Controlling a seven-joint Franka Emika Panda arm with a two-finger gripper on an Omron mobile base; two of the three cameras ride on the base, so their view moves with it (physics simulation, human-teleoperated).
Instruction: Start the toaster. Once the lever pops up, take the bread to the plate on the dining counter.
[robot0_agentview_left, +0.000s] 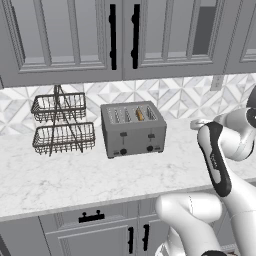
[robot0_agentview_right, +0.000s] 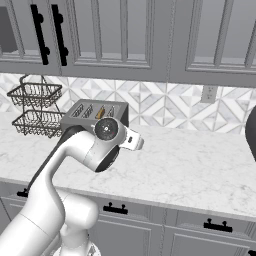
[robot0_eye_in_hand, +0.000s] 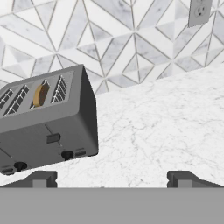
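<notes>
I see the toaster (robot0_agentview_left: 133, 129) on the marble counter (robot0_agentview_left: 60, 182), backed against the tiled wall, with the wire basket (robot0_agentview_left: 62, 123) just left of it. The bread (robot0_eye_in_hand: 40, 94) sits down in a toaster slot. My gripper (robot0_eye_in_hand: 111, 178) hovers right of the toaster, fingers (robot0_eye_in_hand: 43, 178) spread wide, holding nothing.

Brushed grey metal on the toaster (robot0_agentview_left: 134, 131), matt, with black plastic-looking knobs (robot0_agentview_left: 149, 148). Thin dark wire for the two-tier basket (robot0_agentview_left: 62, 124). White marble-patterned counter (robot0_agentview_left: 75, 177), smooth. Glossy patterned tiles on the backsplash (robot0_eye_in_hand: 113, 39).
</notes>
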